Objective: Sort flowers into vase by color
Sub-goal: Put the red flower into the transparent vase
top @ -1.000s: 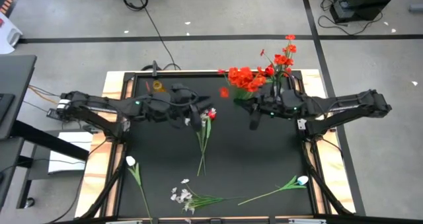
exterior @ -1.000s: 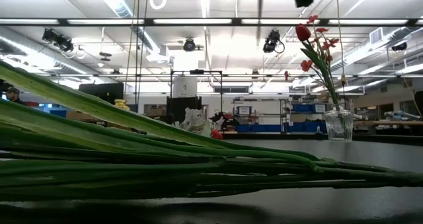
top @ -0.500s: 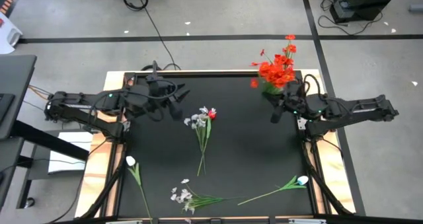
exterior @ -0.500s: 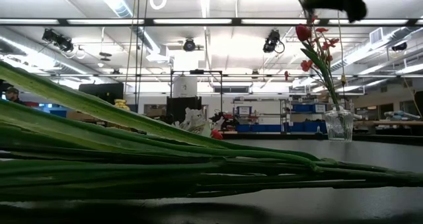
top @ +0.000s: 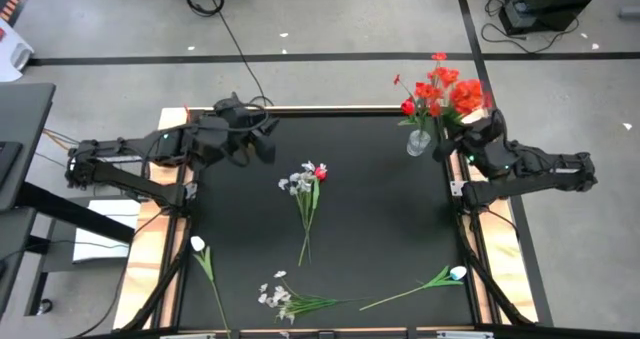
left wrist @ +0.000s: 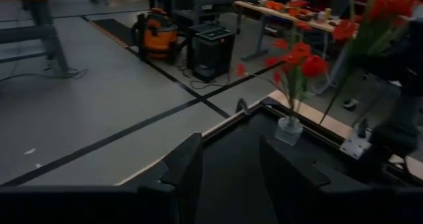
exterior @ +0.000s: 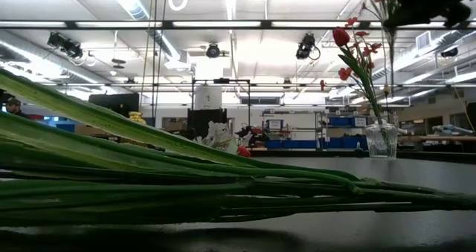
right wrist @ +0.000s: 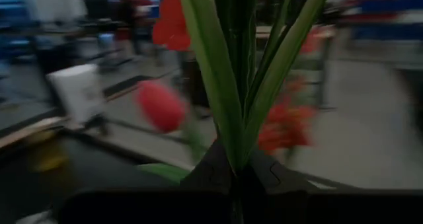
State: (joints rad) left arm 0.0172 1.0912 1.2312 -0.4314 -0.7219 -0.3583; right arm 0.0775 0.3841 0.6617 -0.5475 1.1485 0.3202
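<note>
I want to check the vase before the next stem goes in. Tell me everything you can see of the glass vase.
The glass vase is small, clear and faceted-looking. It stands upright near the table's far right corner, beside the right gripper, and already holds thin green stems with red blooms leaning out above its rim. Nothing grips the vase.

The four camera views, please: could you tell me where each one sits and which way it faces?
High view: overhead, looking straight down on the table; both arms show.
Low view: at tabletop height, looking level past green stems to the vase.
Left wrist view: on the left arm, past its empty left claw to the same vase.
Right wrist view: on the right arm; the right claw is shut on a red flower bunch.
</note>
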